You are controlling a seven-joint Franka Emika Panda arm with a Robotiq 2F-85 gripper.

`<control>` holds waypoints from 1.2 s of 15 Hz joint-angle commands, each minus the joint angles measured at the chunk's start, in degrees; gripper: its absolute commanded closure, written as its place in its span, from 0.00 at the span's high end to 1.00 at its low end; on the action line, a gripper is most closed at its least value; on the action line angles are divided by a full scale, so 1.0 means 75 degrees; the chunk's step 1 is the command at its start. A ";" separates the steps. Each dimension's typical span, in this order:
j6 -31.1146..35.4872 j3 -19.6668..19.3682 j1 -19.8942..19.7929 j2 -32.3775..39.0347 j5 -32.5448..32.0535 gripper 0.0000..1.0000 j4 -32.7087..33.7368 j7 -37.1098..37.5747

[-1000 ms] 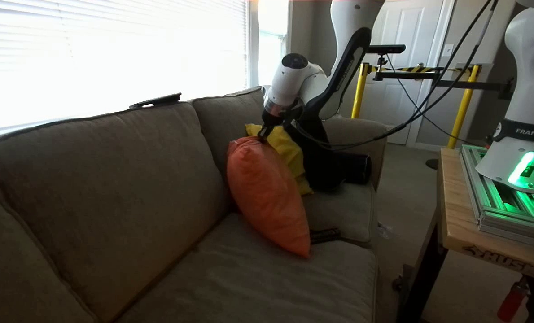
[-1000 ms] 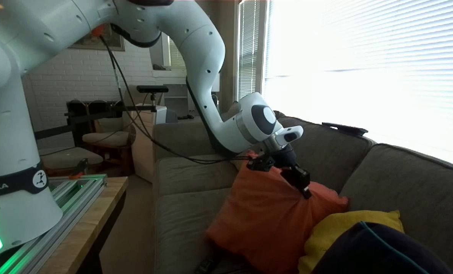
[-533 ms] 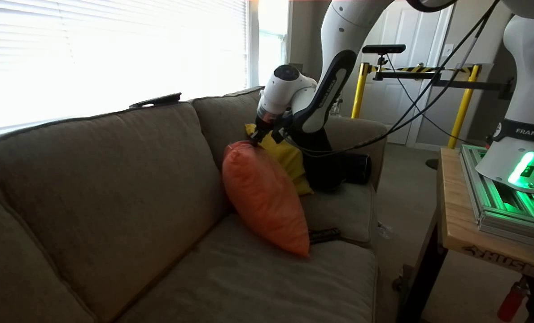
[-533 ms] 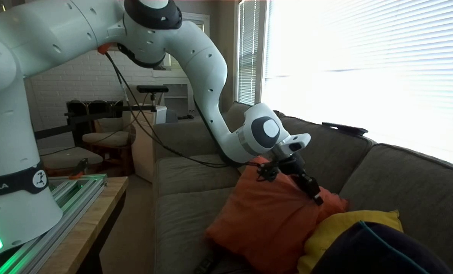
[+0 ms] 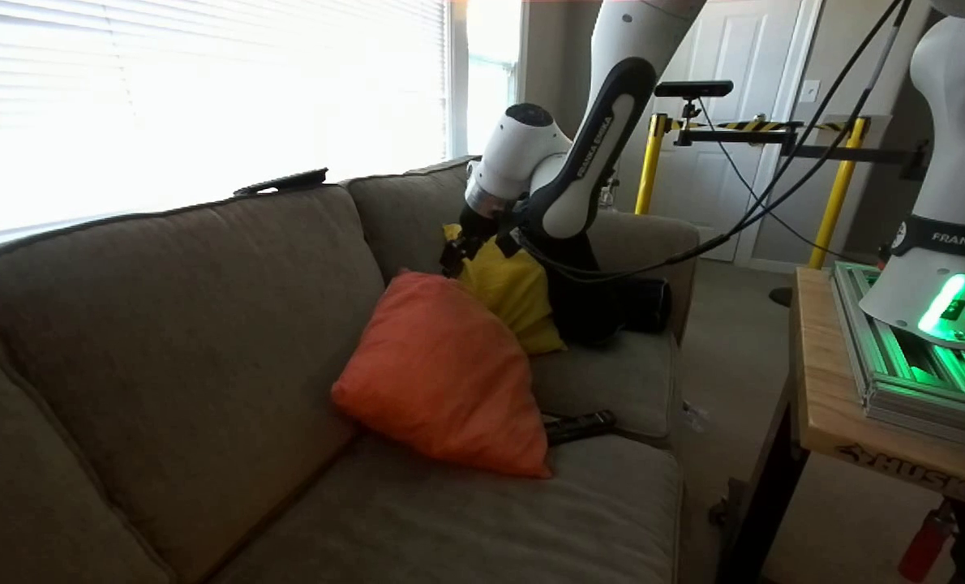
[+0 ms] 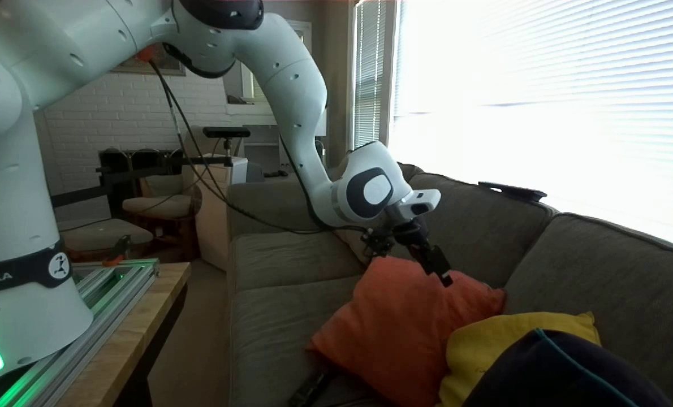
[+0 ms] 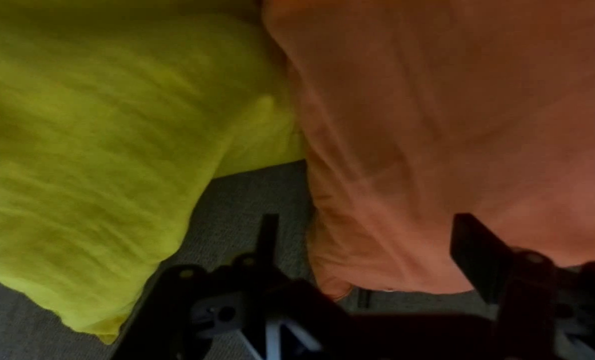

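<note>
An orange pillow [image 5: 442, 373] leans on the sofa, its top just below my gripper [image 5: 450, 268] in both exterior views. Seen from the wrist, the jaws stand wide apart with nothing gripped between them; the orange pillow [image 7: 427, 125] fills the right side, behind the right finger [image 7: 477, 255]. Whether a fingertip touches the cloth I cannot tell. Beside it, on the left of the wrist view, lies a yellow pillow [image 7: 102, 125]. A dark pillow with a teal edge [image 6: 563, 373] sits in front of the yellow pillow [image 6: 500, 345] in an exterior view.
The grey-brown sofa [image 5: 207, 341] has its back along a bright window [image 5: 207, 89]. A black remote-like object [image 5: 581, 427] pokes out beside the orange pillow on the seat. A flat black item [image 5: 284, 182] rests atop the backrest. The arm's wooden bench [image 5: 823, 389] stands facing the sofa.
My gripper has opened and let go of the orange pillow. The pillow has slumped over, away from the yellow one. The arm dipped, then rose slightly.
</note>
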 commanded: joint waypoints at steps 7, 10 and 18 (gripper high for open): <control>-0.0937 0.3313 -0.3254 -0.1105 0.0635 1.00 -0.0833 -0.2416; -0.0759 0.3665 -0.3870 -0.0851 0.0447 1.00 -0.0814 -0.3120; 0.0308 0.4943 -0.5241 0.0414 0.0339 1.00 -0.0371 -0.4438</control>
